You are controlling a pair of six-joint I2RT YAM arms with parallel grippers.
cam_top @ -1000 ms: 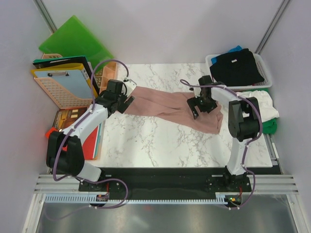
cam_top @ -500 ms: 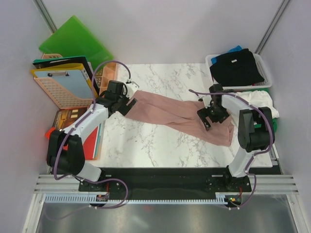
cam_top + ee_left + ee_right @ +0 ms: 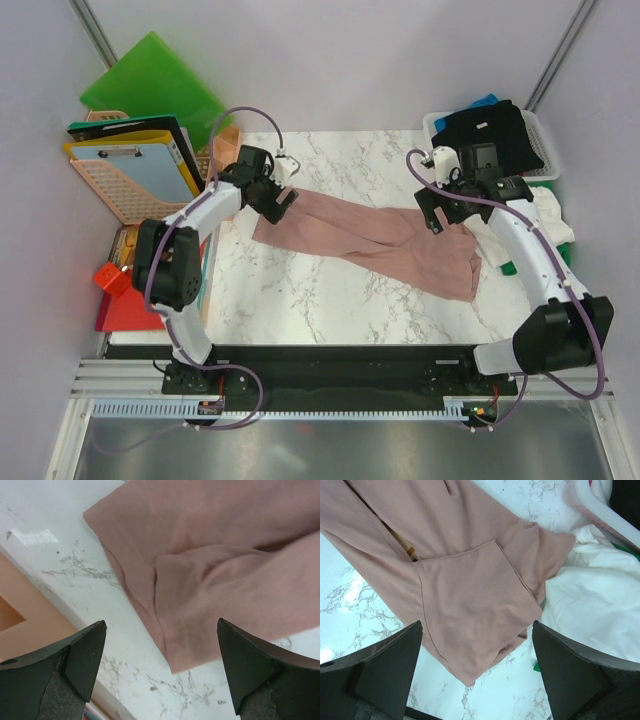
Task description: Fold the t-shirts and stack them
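A dusty pink t-shirt [image 3: 370, 240] lies stretched in a band across the marble table [image 3: 300, 290], from back left to front right. My left gripper [image 3: 281, 200] hovers open over its left end, where a folded corner [image 3: 215, 575] lies flat between the spread fingers [image 3: 85, 660]. My right gripper [image 3: 438, 214] hangs open above the shirt's right end [image 3: 470, 580], holding nothing. A white t-shirt [image 3: 545, 212] [image 3: 595, 600] is bunched at the right table edge, touching the pink one. A black t-shirt [image 3: 490, 138] fills the basket, with blue cloth [image 3: 485, 101] behind it. A bit of green cloth [image 3: 520, 264] peeks out under the white shirt.
A white basket [image 3: 547, 165] stands at the back right. Left of the table are a green plastic folder [image 3: 150, 85], clipboards in an orange tray [image 3: 125, 190], and a red object [image 3: 113, 278] on a red folder [image 3: 135, 312].
The right arm lifted and pulled toward the back, swinging toward the basket. The pink shirt now lies released on the table, its right end nearer the front. The left jaws spread slightly wider.
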